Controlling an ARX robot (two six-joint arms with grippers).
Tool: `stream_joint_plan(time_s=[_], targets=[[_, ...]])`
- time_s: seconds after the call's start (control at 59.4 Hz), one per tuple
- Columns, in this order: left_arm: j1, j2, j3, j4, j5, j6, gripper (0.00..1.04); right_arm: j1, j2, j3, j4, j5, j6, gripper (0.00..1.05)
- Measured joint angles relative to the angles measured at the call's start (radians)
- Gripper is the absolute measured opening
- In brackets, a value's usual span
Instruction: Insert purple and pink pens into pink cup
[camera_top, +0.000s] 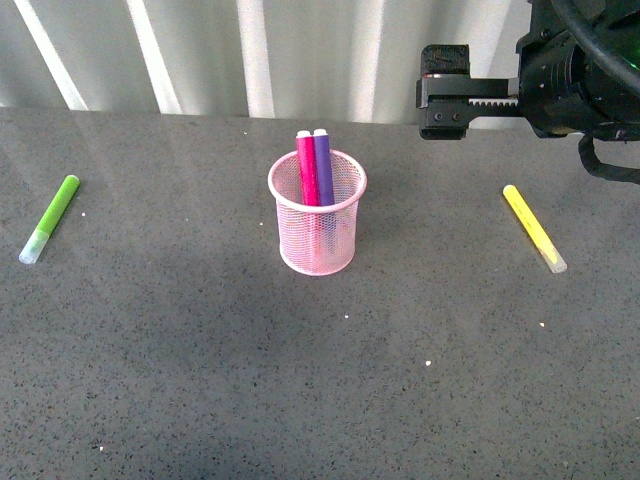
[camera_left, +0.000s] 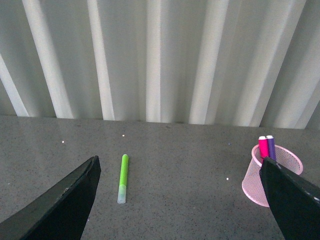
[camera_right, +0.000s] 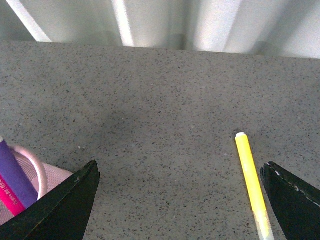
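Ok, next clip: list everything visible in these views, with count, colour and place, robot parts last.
pink cup: one, light pink mesh, upright at table centre.
pink pen: one, magenta, standing in the cup.
purple pen: one, dark purple, in the cup beside the pink pen.
green marker: one, lime green, lying on the table far left.
yellow marker: one, yellow, lying on the table at right.
table: one, dark grey speckled.
right gripper: one, black, open, raised above the table's right side.
left gripper: one, black, open, holding nothing.

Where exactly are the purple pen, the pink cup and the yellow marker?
purple pen (camera_top: 323, 168), front view, mid barrel above the rim.
pink cup (camera_top: 316, 250), front view, front mesh wall.
yellow marker (camera_top: 529, 224), front view, mid barrel.
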Motion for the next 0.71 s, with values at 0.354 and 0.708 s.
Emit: stream_joint_plan(time_s=[0.354,0.708], targets=[[0.0,-0.001,0.0,0.0,0.0,0.0,0.98,-0.123,-0.256,-0.468,0.776,-0.013,-0.15,0.36],[0.0,-0.001,0.0,0.0,0.0,0.0,0.98,-0.216,-0.525,-0.717,0.724,-0.113,-0.157,0.03]])
